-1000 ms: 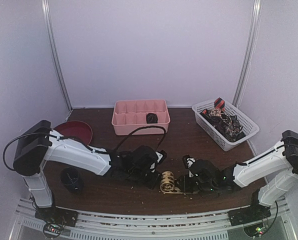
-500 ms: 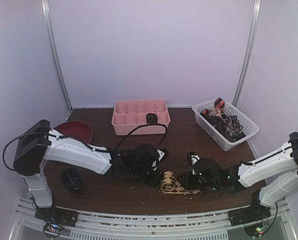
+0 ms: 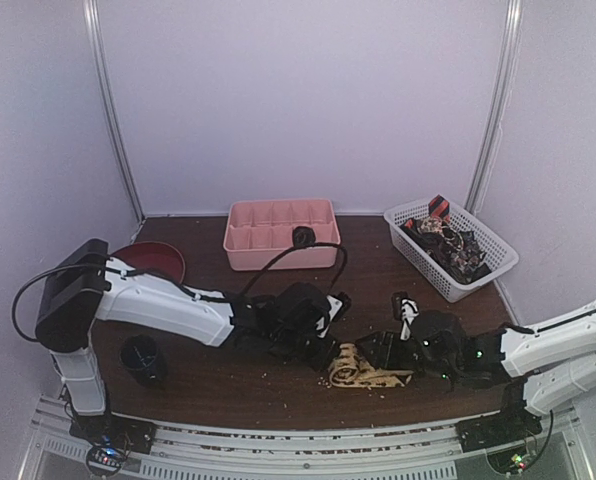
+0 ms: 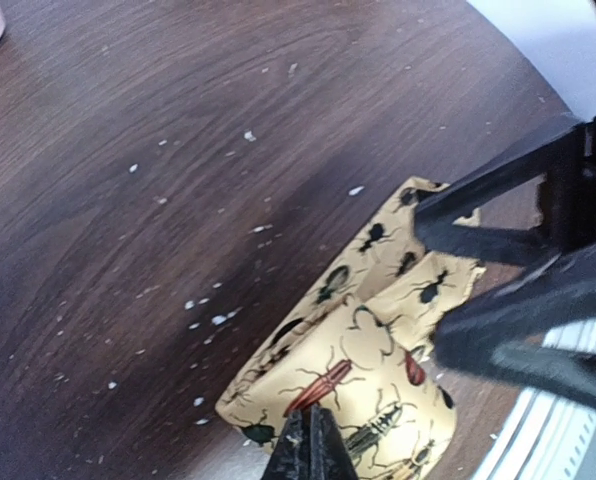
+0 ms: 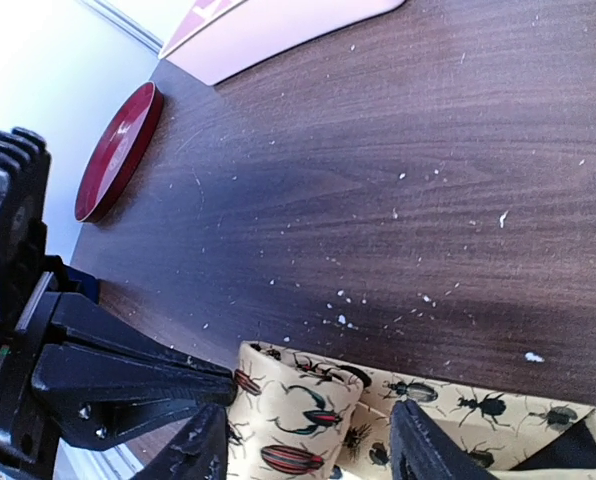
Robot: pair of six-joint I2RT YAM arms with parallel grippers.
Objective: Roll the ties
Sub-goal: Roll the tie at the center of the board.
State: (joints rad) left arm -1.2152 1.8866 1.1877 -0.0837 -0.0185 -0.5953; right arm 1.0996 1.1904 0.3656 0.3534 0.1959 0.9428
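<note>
so my left gripper (image 4: 312, 445) is pressed tight together, tips right at the edge of the half-rolled tan fabric necktie with the beetle print (image 4: 350, 380), can't tell if any cloth is caught in there. My right gripper (image 5: 308, 420) is spread wide, one finger either side of the roll. Tie sits lower centre of the overhead frame on the dark wooden table (image 3: 208, 390)

Tie (image 4: 368, 330) flanked by left fingers (image 4: 311, 455), right fingers (image 5: 423, 455); open tabletop (image 3: 368, 285) beyond.
</note>
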